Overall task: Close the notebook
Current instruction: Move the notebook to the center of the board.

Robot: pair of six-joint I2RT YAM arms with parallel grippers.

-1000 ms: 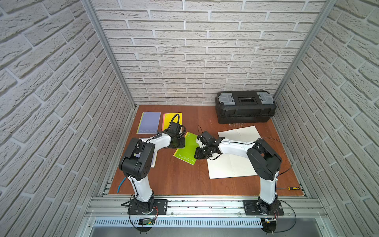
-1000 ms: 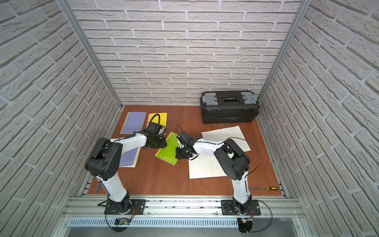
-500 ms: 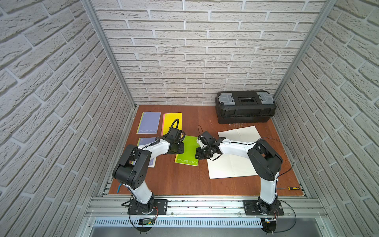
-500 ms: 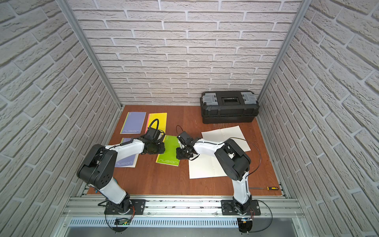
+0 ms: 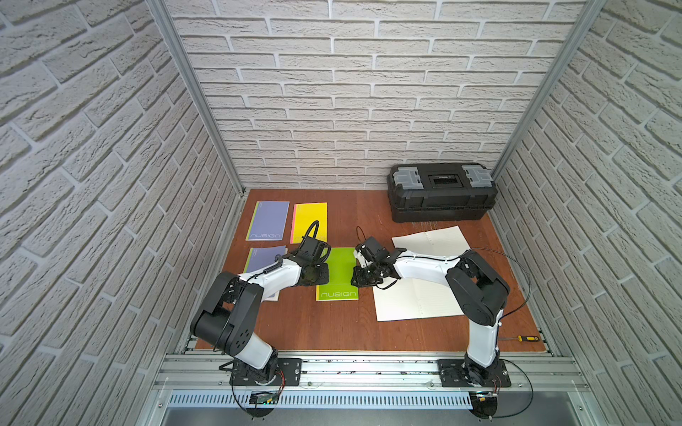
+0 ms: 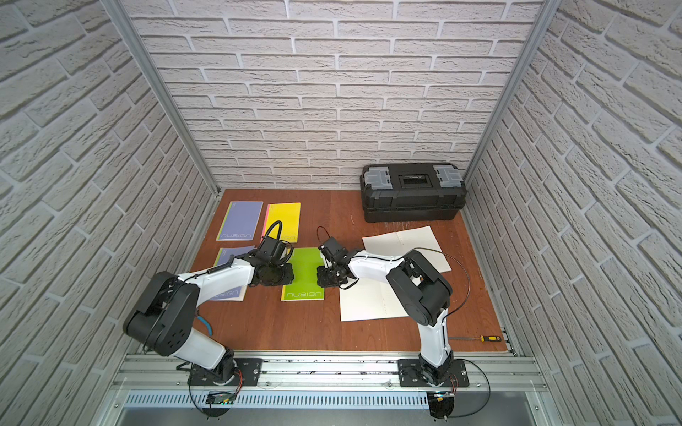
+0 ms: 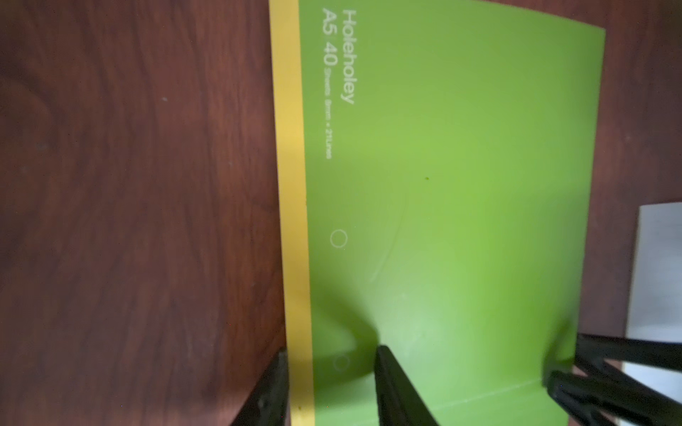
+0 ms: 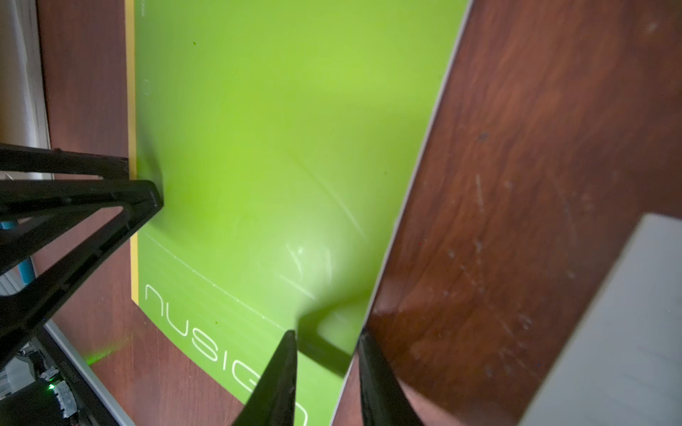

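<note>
The left gripper point(image 7: 332, 356), partly spread, straddles the 9 o'clock spine edge of the green notebook point(image 5: 338, 271). The right gripper point(image 8: 328, 337), narrowly spread, straddles its 3 o'clock edge. The notebook lies closed at the middle of the table point(image 5: 332, 324).

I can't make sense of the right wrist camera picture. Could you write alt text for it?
A closed green notebook lies flat on a brown wooden table, seen close up. The right gripper holds its two black fingers slightly apart astride the notebook's free edge, while the left gripper reaches the yellow-striped spine side; a white sheet shows in one corner.
</note>
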